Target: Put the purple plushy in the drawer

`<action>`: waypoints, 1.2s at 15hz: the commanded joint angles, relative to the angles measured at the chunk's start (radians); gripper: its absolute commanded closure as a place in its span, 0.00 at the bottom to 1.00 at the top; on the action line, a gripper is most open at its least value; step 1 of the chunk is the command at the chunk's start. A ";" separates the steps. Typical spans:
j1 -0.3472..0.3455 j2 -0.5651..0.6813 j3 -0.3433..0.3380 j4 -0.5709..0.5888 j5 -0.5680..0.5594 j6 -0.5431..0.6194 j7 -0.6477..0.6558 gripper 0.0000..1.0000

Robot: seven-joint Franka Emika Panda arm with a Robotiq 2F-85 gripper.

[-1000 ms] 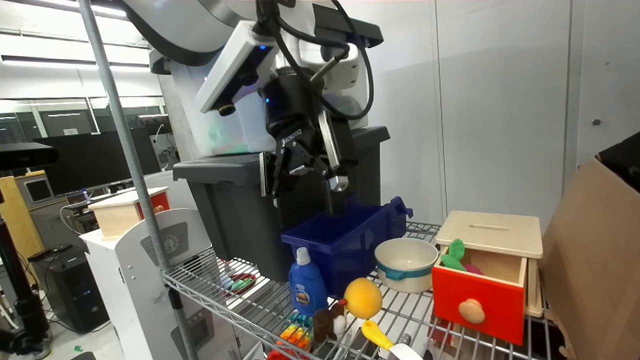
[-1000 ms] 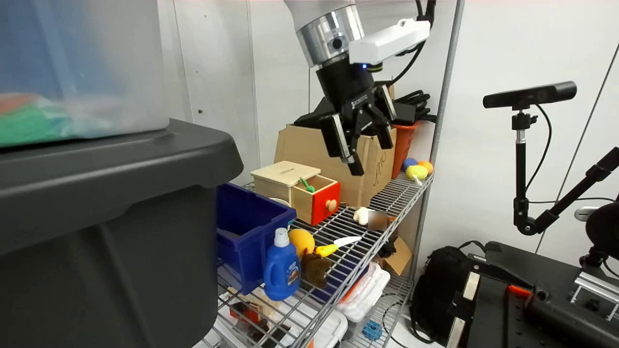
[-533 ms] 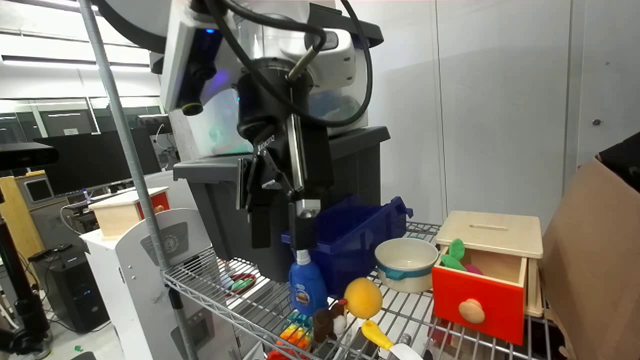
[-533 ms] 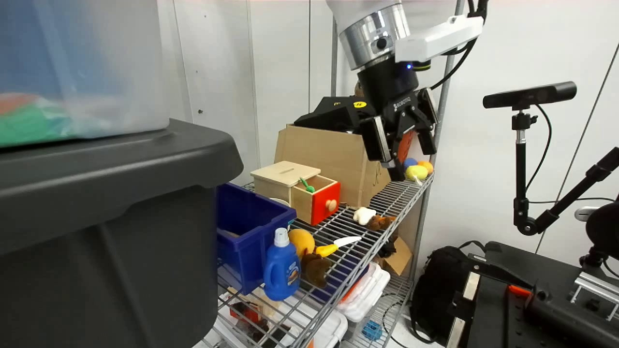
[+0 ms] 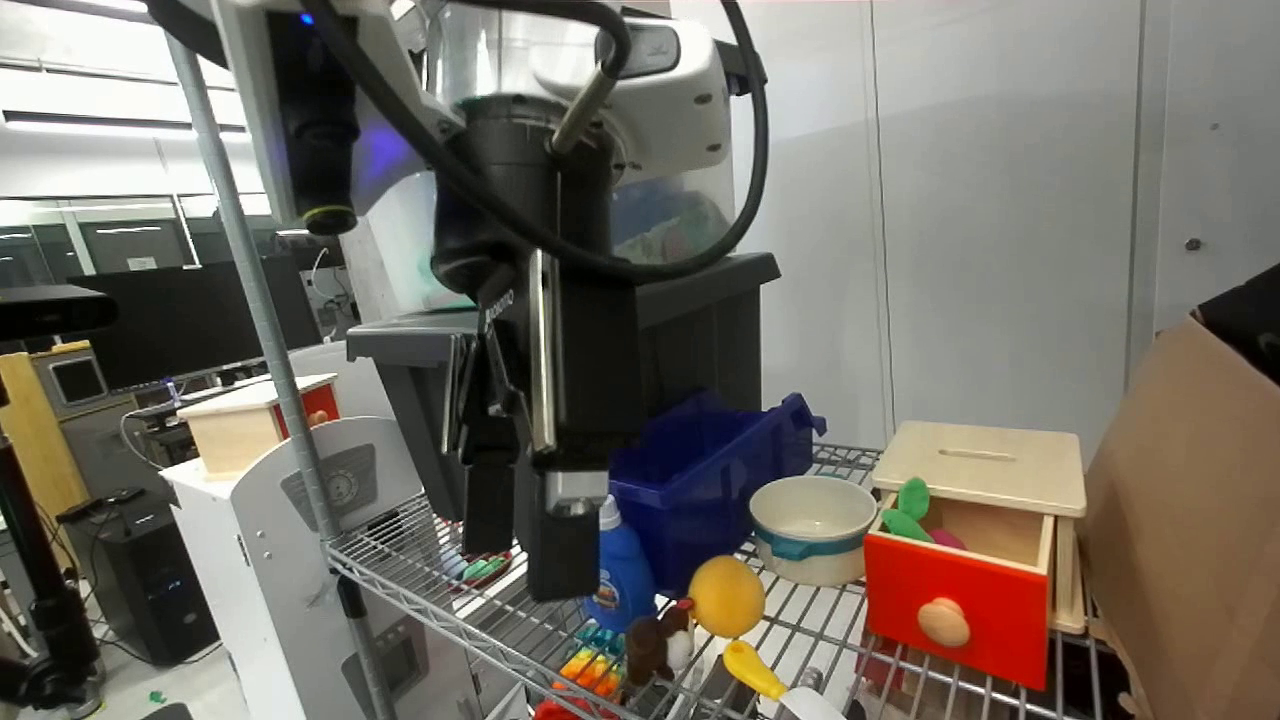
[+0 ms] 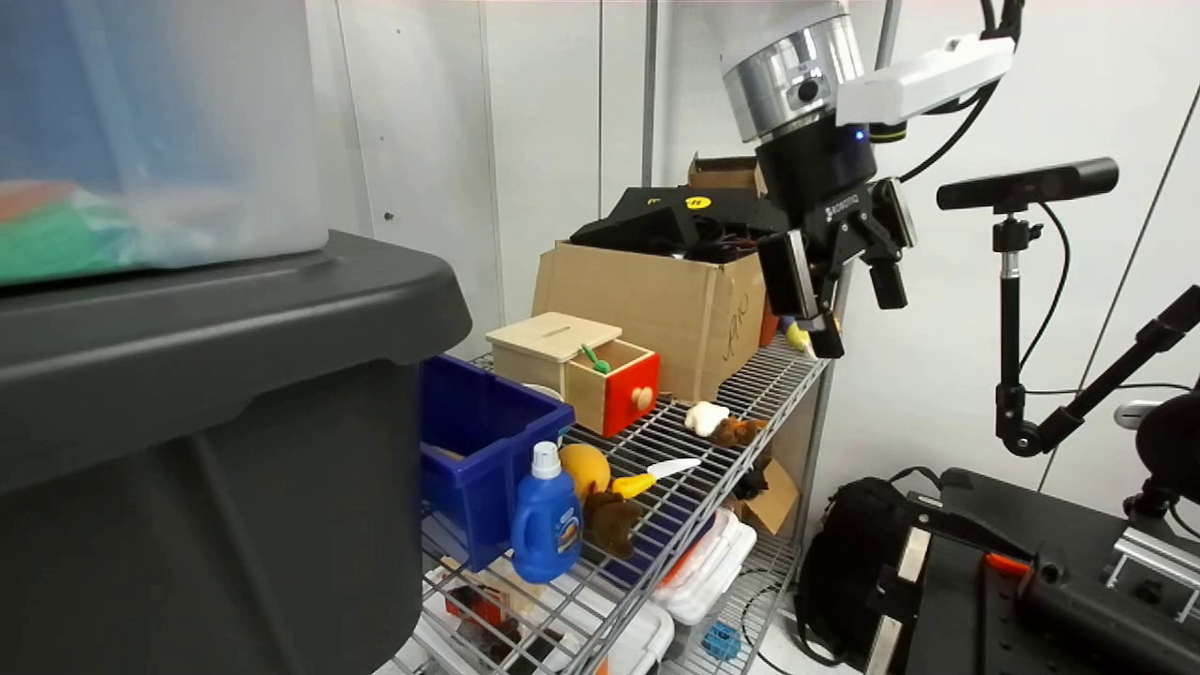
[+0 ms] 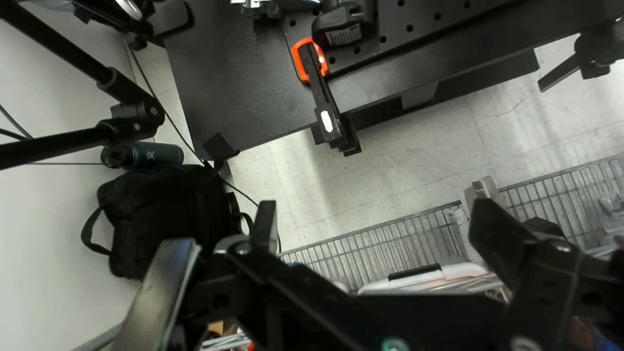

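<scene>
Moving farther from the drawer (image 5: 990, 612) since a second ago, my gripper (image 7: 375, 222) is now hanging well apart from it. Its jaws are standing spread wide, and I am holding nothing. Inside the pulled-out drawer, the purple toy (image 5: 946, 539) is resting, partly hidden behind the red front in an exterior view.

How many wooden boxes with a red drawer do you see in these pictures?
2. One wooden box, its drawer pulled open, stands on the wire shelf; a second box sits on a white cabinet, partly behind a metal pole. More may be hidden.
</scene>
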 commanded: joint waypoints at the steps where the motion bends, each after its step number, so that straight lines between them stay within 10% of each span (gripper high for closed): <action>1: -0.026 -0.065 -0.019 -0.073 0.014 0.035 0.001 0.00; 18: 0.009 -0.002 0.025 0.097 0.000 -0.003 -0.036 0.00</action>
